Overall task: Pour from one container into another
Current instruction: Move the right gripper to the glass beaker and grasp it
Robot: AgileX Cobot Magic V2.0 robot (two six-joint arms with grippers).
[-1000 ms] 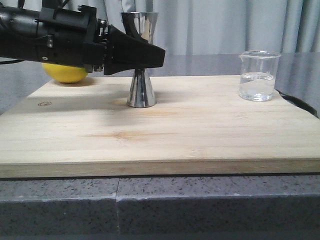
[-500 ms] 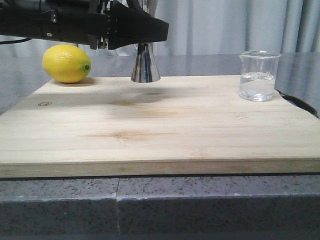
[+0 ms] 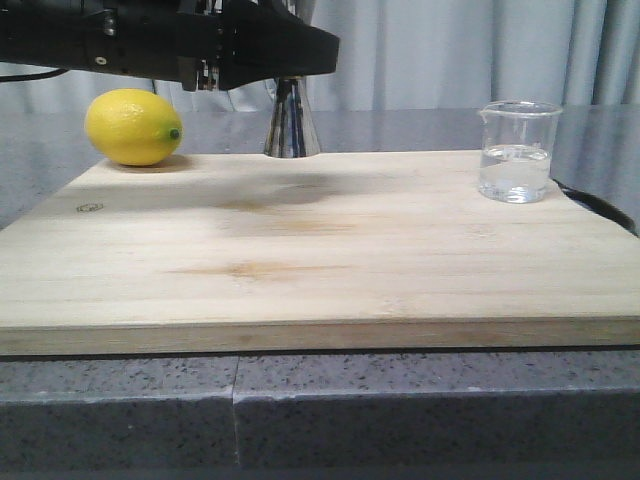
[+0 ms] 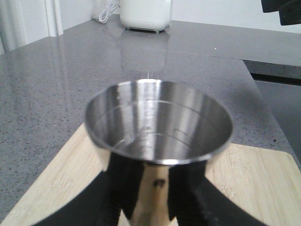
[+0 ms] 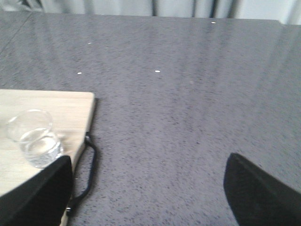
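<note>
Jigger (image 3: 291,122) hangs clear of the wooden board (image 3: 320,260) at the upper centre of the front frame, clamped at its waist by the left gripper (image 3: 285,50), whose 2 black fingers close against the steel on either side; its upper cup looks empty (seen from the left wrist view). A lemon (image 3: 133,126) lies at the board's upper left. The beaker (image 3: 516,151), partly filled with clear liquid, stands at the upper right of the board. The right gripper (image 5: 150,188) holds nothing, its fingers spread wide over the grey counter (image 5: 188,94).
</note>
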